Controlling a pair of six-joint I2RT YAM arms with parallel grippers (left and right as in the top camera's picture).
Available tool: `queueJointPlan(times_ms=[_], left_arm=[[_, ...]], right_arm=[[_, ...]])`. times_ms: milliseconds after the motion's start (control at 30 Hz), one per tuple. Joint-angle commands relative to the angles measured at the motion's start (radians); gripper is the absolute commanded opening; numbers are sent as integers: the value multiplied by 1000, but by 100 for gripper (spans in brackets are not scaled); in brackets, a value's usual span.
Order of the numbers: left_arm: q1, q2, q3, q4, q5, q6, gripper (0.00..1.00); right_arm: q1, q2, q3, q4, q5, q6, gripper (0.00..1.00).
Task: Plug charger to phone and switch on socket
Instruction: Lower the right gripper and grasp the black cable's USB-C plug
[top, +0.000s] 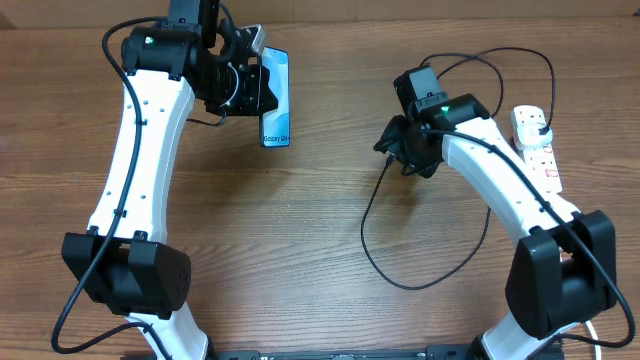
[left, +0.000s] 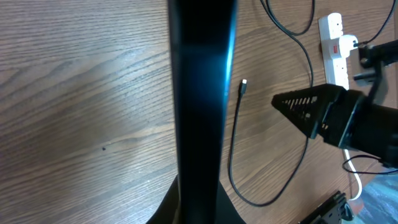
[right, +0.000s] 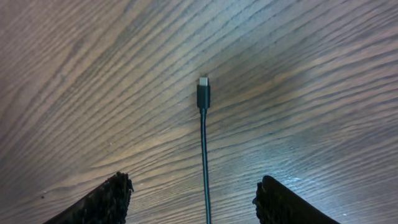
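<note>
a wooden table (top: 300, 220) seen from above, with two white-and-black robot arms reaching across it. the left arm (top: 140, 160) stretches to the far side, where the left gripper (top: 252, 92) is closed tight on the phone (top: 276, 100), holding it by one long edge; its blue-white screen is lit. the right arm (top: 510, 190) bends in from the right of the phone. well to the right of the phone lies the socket (top: 537, 145), a white power strip with red switches and a white plug on it. the charger (top: 366, 240), a thin black cable, runs in loose loops over the wood between the phone and the socket. its small connector tip (right: 203, 94) lies flat on the table, to the right of the phone and apart from it. the right gripper (right: 193, 188) hangs over that end of the cable with its fingers (right: 109, 199) spread apart, one on each side of it, touching nothing.
</note>
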Motion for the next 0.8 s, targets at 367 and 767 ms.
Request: queueJointPlan(times_ms=[367,767], left_arm=[[-3,-5,12,4,14,-13,4],[-3,-5,12,9,14,-13,4]], right_arm=[[-24,240,202,-156,43,-90,68],[1,291,191,-61,40,-66,59]])
